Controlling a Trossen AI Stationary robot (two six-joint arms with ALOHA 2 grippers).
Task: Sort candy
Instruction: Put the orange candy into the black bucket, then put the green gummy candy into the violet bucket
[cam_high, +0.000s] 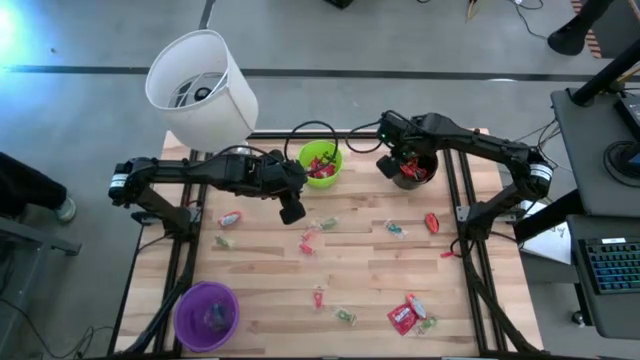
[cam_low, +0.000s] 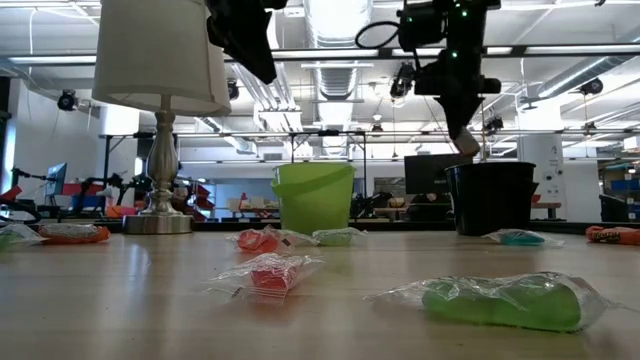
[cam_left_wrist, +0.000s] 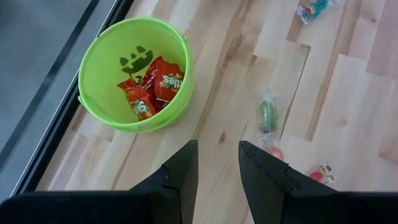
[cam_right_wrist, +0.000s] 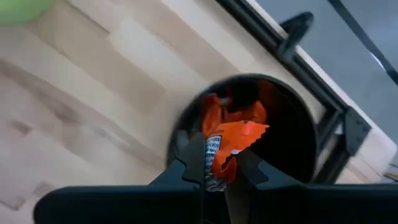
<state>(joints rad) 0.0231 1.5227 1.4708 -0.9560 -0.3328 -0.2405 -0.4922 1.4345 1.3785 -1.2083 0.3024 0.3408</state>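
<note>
Loose candy nearest the front edge: red flat packets (cam_high: 402, 318) are lying at about 5 o'clock on the table (cam_high: 270, 310), with small green and clear-wrapped pieces (cam_high: 345, 315) just beside them, all waiting to be sorted.
Purple cup (cam_high: 207, 314): sitting at 7 o'clock; whether any candy is in it cannot be told.
Mid-table candy: scattered sweets (cam_high: 310, 240) are lying around the centre, a red piece (cam_high: 431, 222) at 3 o'clock and another (cam_high: 229, 217) at 9 o'clock.
Green cup (cam_left_wrist: 134, 74): standing at 12 o'clock and already holding several red packets (cam_left_wrist: 155, 87).
Black cup (cam_right_wrist: 249, 134): standing at 1 o'clock and already holding orange pieces.
Progress: judging by the spread, sorting is partly done; many pieces are still lying loose.
Left gripper (cam_left_wrist: 217, 165): hovering over bare wood just in front of the green cup, fingers parted a little, carrying nothing.
Right gripper (cam_right_wrist: 217, 168): hanging directly above the black cup, clamping an orange wrapper (cam_right_wrist: 233, 146) between its fingers, looking ready to drop it in.
</note>
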